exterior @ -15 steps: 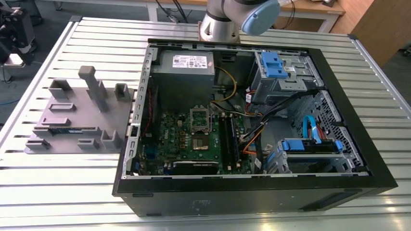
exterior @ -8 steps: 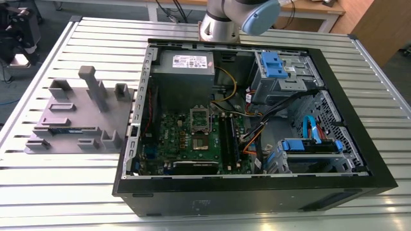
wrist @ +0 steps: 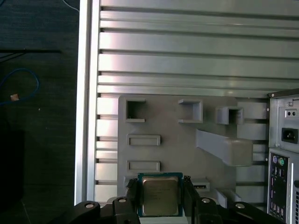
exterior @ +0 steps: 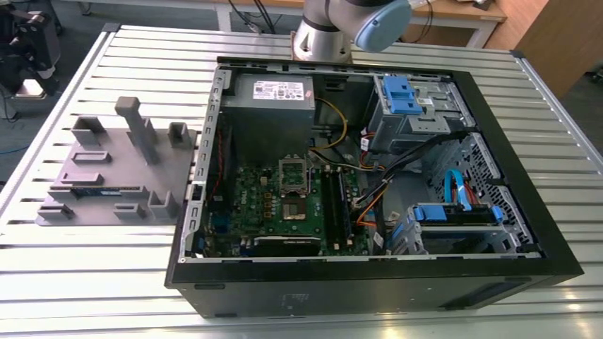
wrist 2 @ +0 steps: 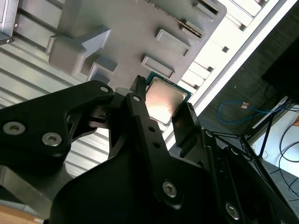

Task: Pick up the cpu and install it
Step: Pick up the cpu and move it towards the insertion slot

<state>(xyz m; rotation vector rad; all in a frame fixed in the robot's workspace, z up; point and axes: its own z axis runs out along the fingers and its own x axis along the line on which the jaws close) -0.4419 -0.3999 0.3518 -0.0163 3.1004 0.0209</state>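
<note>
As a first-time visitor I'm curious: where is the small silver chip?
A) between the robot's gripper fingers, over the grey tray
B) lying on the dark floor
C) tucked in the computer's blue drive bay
A: both wrist views show the gripper clamping the cpu above the grey tray.

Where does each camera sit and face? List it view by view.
Exterior view: off the arm, looking down on the open computer case; the arm shows.
First wrist view: on the arm, facing down at the grey tray; end effector clamps the cpu.
Second wrist view: on the arm, oblique; shares grey tray, end effector, cpu.
</note>
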